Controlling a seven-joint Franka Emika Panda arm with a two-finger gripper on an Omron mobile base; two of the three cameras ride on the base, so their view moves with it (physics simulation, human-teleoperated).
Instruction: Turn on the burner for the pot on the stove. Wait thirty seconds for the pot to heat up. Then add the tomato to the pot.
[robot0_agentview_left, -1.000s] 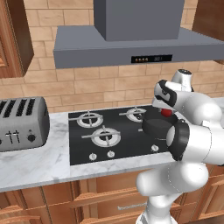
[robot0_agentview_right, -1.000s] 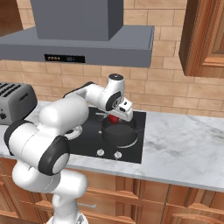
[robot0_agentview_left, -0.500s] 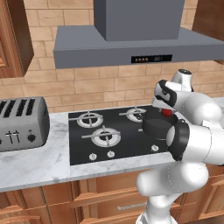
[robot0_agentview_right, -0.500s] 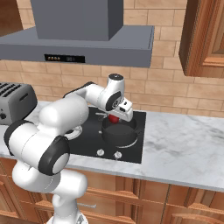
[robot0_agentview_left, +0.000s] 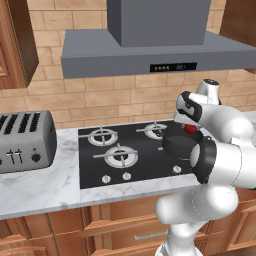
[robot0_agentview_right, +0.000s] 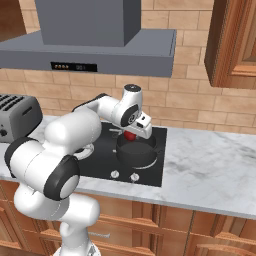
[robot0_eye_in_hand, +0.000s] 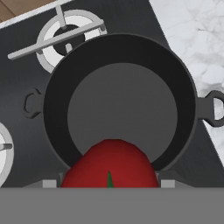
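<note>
Gripper (robot0_agentview_right: 133, 134) clamping tomato (robot0_eye_in_hand: 109, 165) (red), directly above pot (robot0_eye_in_hand: 120, 100)

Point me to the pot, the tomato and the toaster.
pot (robot0_eye_in_hand: 122, 113): hand view, on its bare inner floor.
tomato (robot0_eye_in_hand: 109, 168): hand view, on its red top, held over the pot's near rim.
toaster (robot0_agentview_left: 22, 142): left base view, on its grey side.

Matt pot (robot0_eye_in_hand: 120, 74), glossy stove (robot0_agentview_left: 95, 167)

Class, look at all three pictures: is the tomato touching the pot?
Apart. The right base view shows the tomato held under the gripper, above the rim of the pot; the hand view shows the pot's bare floor.
</note>
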